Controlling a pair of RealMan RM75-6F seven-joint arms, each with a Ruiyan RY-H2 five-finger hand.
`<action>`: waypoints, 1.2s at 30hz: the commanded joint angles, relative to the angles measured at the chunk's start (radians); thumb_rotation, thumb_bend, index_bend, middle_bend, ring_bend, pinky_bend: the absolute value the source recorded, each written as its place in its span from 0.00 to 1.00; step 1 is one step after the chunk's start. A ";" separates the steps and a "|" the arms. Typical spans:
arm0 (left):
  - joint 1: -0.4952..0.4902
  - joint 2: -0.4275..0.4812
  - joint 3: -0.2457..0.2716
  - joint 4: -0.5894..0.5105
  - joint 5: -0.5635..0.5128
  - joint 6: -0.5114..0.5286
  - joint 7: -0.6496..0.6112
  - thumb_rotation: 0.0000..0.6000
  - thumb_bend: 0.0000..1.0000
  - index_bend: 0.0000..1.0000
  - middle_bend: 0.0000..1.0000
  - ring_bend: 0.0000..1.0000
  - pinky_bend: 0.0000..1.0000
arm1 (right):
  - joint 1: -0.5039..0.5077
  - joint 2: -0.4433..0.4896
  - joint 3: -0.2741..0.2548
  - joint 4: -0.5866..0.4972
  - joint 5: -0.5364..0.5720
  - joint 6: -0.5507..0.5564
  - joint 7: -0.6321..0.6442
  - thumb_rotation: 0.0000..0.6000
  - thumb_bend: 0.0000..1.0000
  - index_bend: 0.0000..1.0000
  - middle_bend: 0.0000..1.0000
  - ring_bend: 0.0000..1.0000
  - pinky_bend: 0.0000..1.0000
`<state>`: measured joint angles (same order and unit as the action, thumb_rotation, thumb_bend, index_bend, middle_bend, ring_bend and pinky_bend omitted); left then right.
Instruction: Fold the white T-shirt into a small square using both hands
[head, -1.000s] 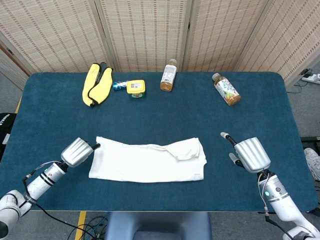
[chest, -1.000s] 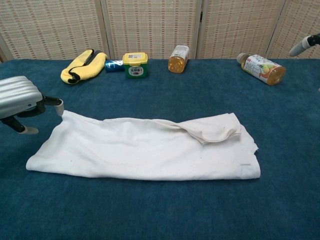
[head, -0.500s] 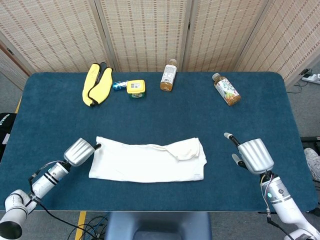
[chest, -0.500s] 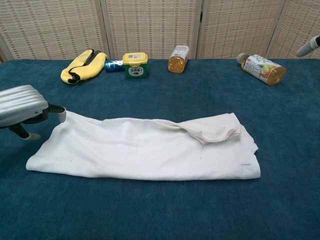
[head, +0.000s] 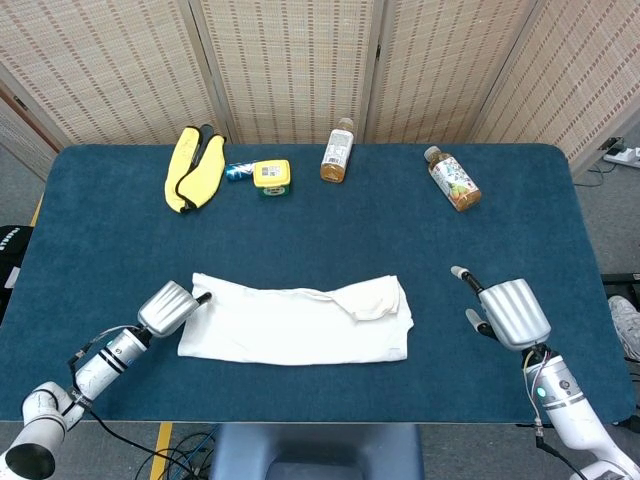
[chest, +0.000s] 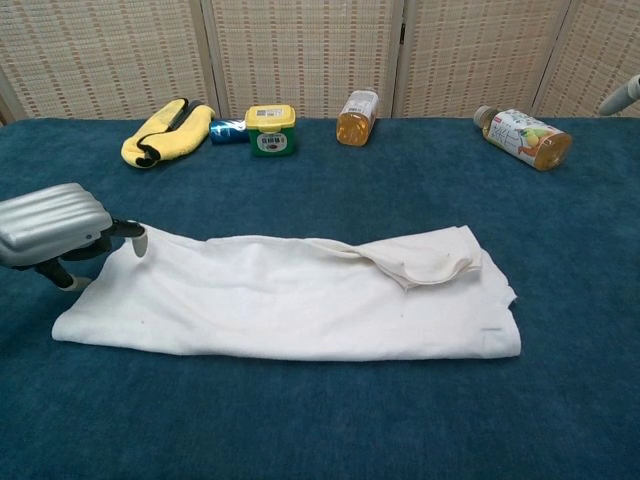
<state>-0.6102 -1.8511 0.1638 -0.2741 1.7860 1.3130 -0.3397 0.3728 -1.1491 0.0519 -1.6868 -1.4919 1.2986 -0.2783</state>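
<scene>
Blue table (head: 300, 230), white T-shirt (head: 298, 322) folded into a long band, my left hand (head: 168, 307) touching its corner, grasp unclear, right hand (head: 510, 312) apart, fingers spread, empty.

White T-shirt (head: 300, 325), dark teal-blue surface (head: 330, 230), yellow cloth (head: 193, 167), yellow-lidded green tub (head: 271, 177), amber bottle (head: 337, 151), silver left robot hand (head: 168, 306), silver right robot hand (head: 511, 313), beige woven screens (head: 290, 60).
</scene>
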 joint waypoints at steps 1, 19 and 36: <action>-0.003 -0.005 0.001 -0.003 -0.003 -0.002 -0.001 1.00 0.15 0.42 0.94 0.85 0.97 | -0.003 0.000 0.002 0.001 0.001 0.000 0.005 1.00 0.32 0.17 0.95 0.99 1.00; -0.009 0.000 -0.014 -0.059 -0.044 -0.012 -0.116 1.00 0.28 0.52 0.94 0.85 0.96 | -0.016 -0.008 0.011 0.010 -0.006 0.000 0.027 1.00 0.32 0.17 0.95 0.99 1.00; -0.011 0.008 -0.038 -0.075 -0.077 -0.010 -0.159 1.00 0.40 0.52 0.94 0.86 0.96 | -0.020 -0.011 0.013 0.012 -0.014 -0.008 0.034 1.00 0.32 0.17 0.95 0.99 1.00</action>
<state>-0.6220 -1.8437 0.1283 -0.3475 1.7112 1.3032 -0.4960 0.3527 -1.1596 0.0651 -1.6749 -1.5062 1.2903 -0.2445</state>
